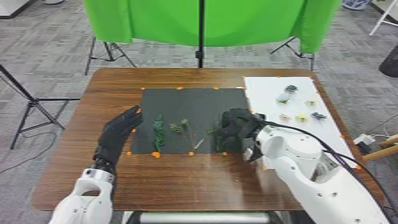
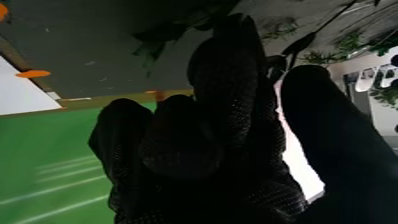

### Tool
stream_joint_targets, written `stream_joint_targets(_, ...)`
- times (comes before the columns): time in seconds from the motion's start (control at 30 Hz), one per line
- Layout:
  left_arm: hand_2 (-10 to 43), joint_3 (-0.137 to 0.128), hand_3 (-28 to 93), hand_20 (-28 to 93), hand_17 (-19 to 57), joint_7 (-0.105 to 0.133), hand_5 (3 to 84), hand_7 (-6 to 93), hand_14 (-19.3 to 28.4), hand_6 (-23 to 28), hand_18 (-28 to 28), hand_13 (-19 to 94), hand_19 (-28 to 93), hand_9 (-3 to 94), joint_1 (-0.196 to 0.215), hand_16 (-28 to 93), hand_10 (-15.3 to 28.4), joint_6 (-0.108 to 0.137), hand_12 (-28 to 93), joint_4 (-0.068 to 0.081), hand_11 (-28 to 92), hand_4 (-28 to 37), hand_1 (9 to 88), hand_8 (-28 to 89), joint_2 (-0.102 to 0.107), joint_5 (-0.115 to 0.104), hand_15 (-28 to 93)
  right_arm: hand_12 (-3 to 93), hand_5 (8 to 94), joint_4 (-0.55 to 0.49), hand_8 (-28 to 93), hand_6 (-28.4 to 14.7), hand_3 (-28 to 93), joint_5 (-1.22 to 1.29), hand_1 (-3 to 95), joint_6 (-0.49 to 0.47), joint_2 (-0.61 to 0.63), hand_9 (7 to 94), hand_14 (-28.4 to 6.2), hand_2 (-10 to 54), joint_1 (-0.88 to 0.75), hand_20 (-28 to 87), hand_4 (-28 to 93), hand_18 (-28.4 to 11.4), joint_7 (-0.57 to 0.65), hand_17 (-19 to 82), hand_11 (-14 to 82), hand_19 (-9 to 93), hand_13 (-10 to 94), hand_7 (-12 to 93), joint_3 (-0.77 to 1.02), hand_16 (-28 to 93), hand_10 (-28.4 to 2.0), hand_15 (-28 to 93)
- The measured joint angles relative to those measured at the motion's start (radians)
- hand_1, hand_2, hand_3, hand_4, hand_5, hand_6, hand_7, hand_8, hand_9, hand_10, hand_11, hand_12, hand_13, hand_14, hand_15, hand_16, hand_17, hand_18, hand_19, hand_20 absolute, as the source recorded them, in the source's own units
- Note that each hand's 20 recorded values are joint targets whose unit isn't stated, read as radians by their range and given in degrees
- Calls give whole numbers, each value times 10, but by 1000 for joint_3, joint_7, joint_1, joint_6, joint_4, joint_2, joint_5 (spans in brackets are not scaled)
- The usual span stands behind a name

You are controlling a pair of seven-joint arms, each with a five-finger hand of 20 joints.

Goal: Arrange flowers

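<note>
- In the head view we have a brown table with a dark mat and, at the robot's right, a white sheet; a green cloth hangs behind.
- On the mat, a long leafy stem lies towards the left, with thin sprigs near the middle and a small pale stick nearer us.
- On the sheet we see a small green bunch farthest off, and loose flower heads, among them a pale yellow one and a dark one.
- The left hand is open and relaxed by the mat's left edge, holding nothing.
- The right hand is over the mat's right part, with some greenery just beside it. Whether it grips any of this, we cannot tell.
- We judge the step in hand to be laying a stem down on the mat. We'd set it down gently, so the leaves don't get crushed, and clear of its neighbours.
- In the right wrist view, the right hand's black glove is in front of the mat, with the cloth and a corner of the sheet beyond.
- Dark leaves show against the mat near the glove; we can't say if they touch it. Until letting go, we'd keep the grip light, since thin stems bend easily.
</note>
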Motion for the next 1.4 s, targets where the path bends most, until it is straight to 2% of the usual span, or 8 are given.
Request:
stream_joint_targets(0.13,-68,0,673,174,26,0,423,58,145,32,115,312,8,414,0,45,107,0,156,0,82,-200,208,-49,0,0,84,272,757,0,146,4,612,-9,499,-7,0,848,-68,-37,-3,660,-122,-161,-3,604,509,932,839,198,2,348,-111,730)
stream_joint_targets(0.37,-68,0,672,174,26,0,423,58,146,32,115,311,8,414,-1,45,107,0,156,0,82,-199,209,-49,-1,0,84,271,755,4,160,8,598,-81,562,-7,1,840,-58,-76,-3,657,-152,-151,-22,600,524,932,836,220,-3,348,-102,733)
stream_joint_targets(0.53,-70,1,673,174,26,0,422,59,146,30,115,312,8,414,-1,45,106,0,156,0,82,-199,211,-48,-2,0,84,266,754,7,198,16,568,-91,564,1,1,843,-54,-79,-2,658,-193,-149,-21,606,533,932,841,267,-7,346,-99,735)
stream_joint_targets(0.83,-70,0,671,174,26,0,422,62,145,29,115,312,8,414,-2,45,107,0,156,0,82,-199,213,-49,-2,0,84,262,785,16,219,22,537,-90,522,24,0,860,-59,-31,-4,665,-212,-154,8,615,527,932,853,327,-18,343,-102,734)
stream_joint_targets(0.93,-70,0,670,174,26,0,421,62,145,29,114,311,8,414,-2,45,107,0,156,0,83,-198,213,-50,-3,0,84,262,794,18,172,22,554,-90,501,25,0,864,-60,-20,-6,666,-223,-158,13,618,523,932,857,342,-18,344,-102,731)
stream_joint_targets(1.03,-69,0,669,174,25,-1,421,62,146,29,115,312,8,414,-2,45,107,0,156,0,83,-199,214,-49,-3,0,84,263,811,18,-30,22,574,-89,470,25,0,871,-63,-6,-9,667,-218,-161,17,620,516,932,861,379,-16,347,-104,727)
stream_joint_targets(1.07,-69,0,669,174,25,-1,421,61,145,29,114,312,8,414,-2,45,107,0,156,0,83,-199,214,-49,-3,0,84,262,814,18,-49,22,569,-89,466,25,-1,873,-65,1,-10,667,-217,-161,18,621,514,932,864,383,-15,346,-104,726)
stream_joint_targets(1.4,-69,0,669,174,25,-2,422,61,145,30,114,311,8,414,-1,45,107,0,155,0,82,-198,214,-49,-3,1,84,263,843,16,-67,18,492,-70,408,25,-3,889,-70,144,-18,667,-184,-166,33,625,496,932,871,366,-2,348,-110,719)
